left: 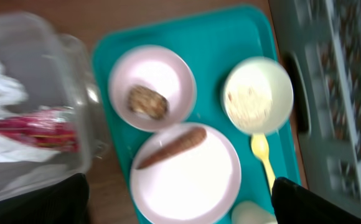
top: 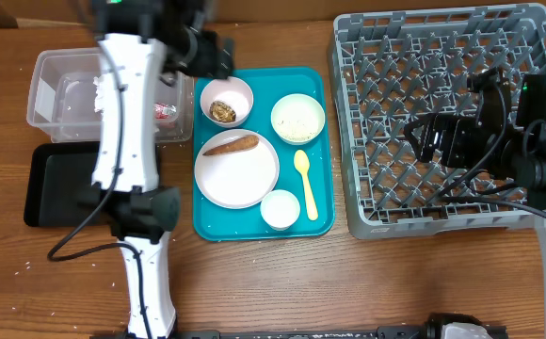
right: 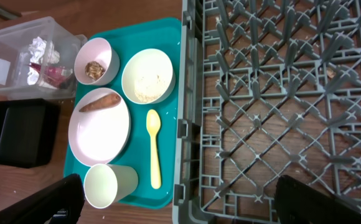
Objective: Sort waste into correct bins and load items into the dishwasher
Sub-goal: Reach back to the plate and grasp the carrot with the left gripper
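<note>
The large pale plate (top: 245, 179) on the teal tray holds the orange carrot piece (top: 231, 144). One bowl (top: 238, 92) holds the brown food lump (top: 222, 111). The other bowl (top: 297, 119) holds white rice. The white cup (top: 280, 208) and yellow spoon (top: 305, 182) lie beside them. The clear tub (top: 52, 71) holds the red wrapper (left: 34, 127) and white napkins (left: 0, 90). My left gripper (left: 180, 205) is open and empty up near the bowl with the brown lump. My right gripper (right: 177, 199) is open and empty over the grey dish rack (top: 442, 202).
The shallow black tray (top: 52, 184) sits in front of the clear tub, partly under my left arm. The teal tray (top: 322, 217) lies between the bins and the rack. A few white crumbs lie on the wooden table near the front left.
</note>
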